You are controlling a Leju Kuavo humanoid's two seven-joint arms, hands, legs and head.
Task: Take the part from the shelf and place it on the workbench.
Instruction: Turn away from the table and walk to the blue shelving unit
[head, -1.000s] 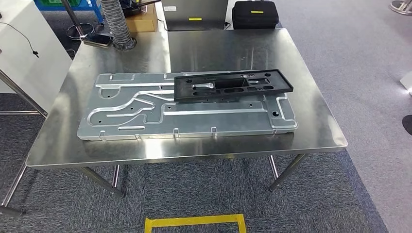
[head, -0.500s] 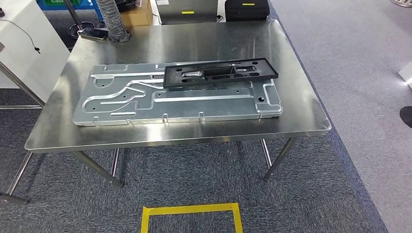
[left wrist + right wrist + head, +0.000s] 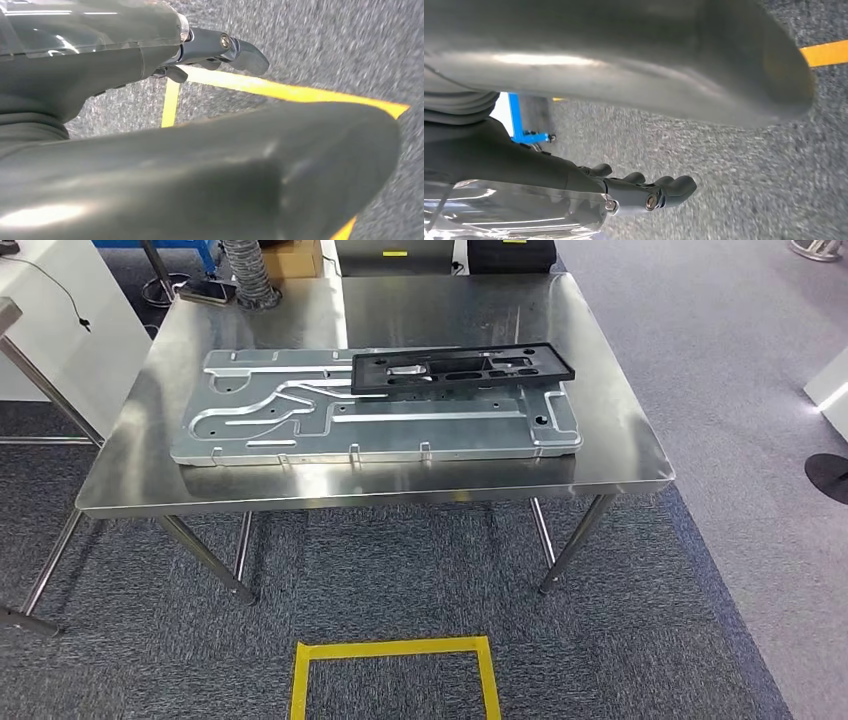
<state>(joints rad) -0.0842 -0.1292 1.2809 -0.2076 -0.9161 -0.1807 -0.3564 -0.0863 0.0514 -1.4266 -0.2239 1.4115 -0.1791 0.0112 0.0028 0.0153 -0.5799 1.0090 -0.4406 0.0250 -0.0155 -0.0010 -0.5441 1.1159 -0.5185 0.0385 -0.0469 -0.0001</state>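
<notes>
I see the black rectangular plastic frame part (image 3: 463, 369) lying on the grey aluminium plate (image 3: 376, 411) on the steel workbench (image 3: 620, 455), both hands, left hand (image 3: 220, 50) & right hand (image 3: 649, 192), hanging w/ fingers loosely extended, holding nothing, as I move back from the workbench.

– Can you read any writing from where you stand?
– No. I see small yellow labels on a grey case (image 3: 395, 254) and a black case (image 3: 512, 253) behind the workbench (image 3: 640, 455), but whatever they say is too small for me to read
– Any marks on the floor?
– A yellow tape square (image 3: 392, 677), with no lettering
</notes>
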